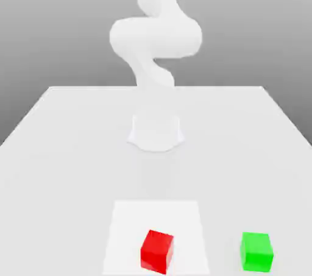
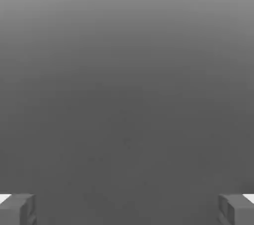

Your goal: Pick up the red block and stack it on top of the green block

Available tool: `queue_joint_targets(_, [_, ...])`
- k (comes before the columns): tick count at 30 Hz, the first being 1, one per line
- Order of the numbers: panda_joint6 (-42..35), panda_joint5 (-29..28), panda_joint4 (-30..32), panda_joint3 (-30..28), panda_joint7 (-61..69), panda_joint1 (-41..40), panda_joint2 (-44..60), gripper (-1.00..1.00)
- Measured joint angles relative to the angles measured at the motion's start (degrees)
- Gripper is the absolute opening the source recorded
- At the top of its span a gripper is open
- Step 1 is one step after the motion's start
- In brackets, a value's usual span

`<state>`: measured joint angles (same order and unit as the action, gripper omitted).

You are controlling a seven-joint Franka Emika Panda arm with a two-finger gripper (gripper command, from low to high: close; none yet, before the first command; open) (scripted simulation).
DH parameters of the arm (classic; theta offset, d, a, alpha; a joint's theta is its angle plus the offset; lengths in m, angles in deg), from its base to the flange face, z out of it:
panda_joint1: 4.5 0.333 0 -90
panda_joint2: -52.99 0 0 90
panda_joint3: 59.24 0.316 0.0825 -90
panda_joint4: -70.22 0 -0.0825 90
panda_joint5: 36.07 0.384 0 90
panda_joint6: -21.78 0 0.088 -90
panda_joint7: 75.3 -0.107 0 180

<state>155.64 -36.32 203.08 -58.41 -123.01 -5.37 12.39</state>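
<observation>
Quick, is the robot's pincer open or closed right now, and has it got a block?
Pincer: open, fingers wide apart in the hand view, holding nothing.

1 blk (image 1: pixel 157 251) red | 1 blk (image 1: pixel 256 251) green | arm (image 1: pixel 156 37) white | sheet (image 1: pixel 128 226) white | tbl (image 1: pixel 79 165) lt gray

Arm (image 1: pixel 156 37): uniform matte white, smooth rounded segments, bulbous joint housings; base (image 1: pixel 156 133) white, flared at its foot. Pincer (image 2: pixel 127 210): two dark grey, blocky fingertips (image 2: pixel 15 211) with angular edges, small white patches beside them.
</observation>
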Motion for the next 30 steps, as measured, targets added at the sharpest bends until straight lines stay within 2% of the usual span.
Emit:
queue_joint_targets(11, [9.19, -1.74, 4.75, 2.92, -8.76, -2.95, 23.22, 0.0])
queue_joint_targets(23, [19.1, -2.09, 9.85, 3.37, -17.07, -3.36, 48.08, 0.0])
queue_joint_targets(29, [28.05, -3.08, 9.17, 2.25, -18.95, -2.45, 60.49, 0.0])
queue_joint_targets(30, [29.12, -3.27, 8.98, 2.05, -19.1, -2.29, 61.77, -1.0])
